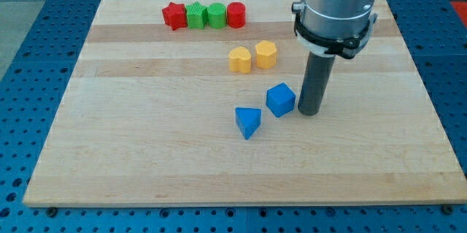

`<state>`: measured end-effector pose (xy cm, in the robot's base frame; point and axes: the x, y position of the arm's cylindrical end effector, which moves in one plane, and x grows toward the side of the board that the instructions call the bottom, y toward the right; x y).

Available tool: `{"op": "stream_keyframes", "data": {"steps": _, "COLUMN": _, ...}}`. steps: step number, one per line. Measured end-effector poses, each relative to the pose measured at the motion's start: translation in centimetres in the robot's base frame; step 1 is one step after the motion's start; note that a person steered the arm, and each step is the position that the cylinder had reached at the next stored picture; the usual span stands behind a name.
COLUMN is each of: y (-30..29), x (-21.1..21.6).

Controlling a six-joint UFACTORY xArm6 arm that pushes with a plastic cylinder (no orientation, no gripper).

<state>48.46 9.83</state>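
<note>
The wooden surface (219, 167) fills most of the view, a pale board resting on a blue perforated bench (29, 79) that shows around all its edges. The lower third of the board and a broad strip along its left side lie bare, and so does a strip along the right edge.

The arm (339, 3) comes down from the view's top right as a fat grey cylinder with a black collar, narrowing into a dark rod. There is no end effector to open or close, only this rod. My tip (310, 112) sits on the wood just at 3 o'clock from the blue cube (280, 99), close enough that I cannot tell whether they touch.

At 7 o'clock from the cube, a little apart, lies a blue triangular block (248, 122). At 12 o'clock from the cube sit two yellow blocks side by side, a rounded one (239, 59) and a hexagonal one (265, 54).

Near the top edge runs a tight row: red star (174, 15), a ridged green block (196, 15), a round green block (216, 14), red cylinder (236, 14).
</note>
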Motion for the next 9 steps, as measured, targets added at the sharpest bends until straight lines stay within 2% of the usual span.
{"op": "stream_keyframes", "data": {"steps": 9, "y": -1.0, "x": -1.6}}
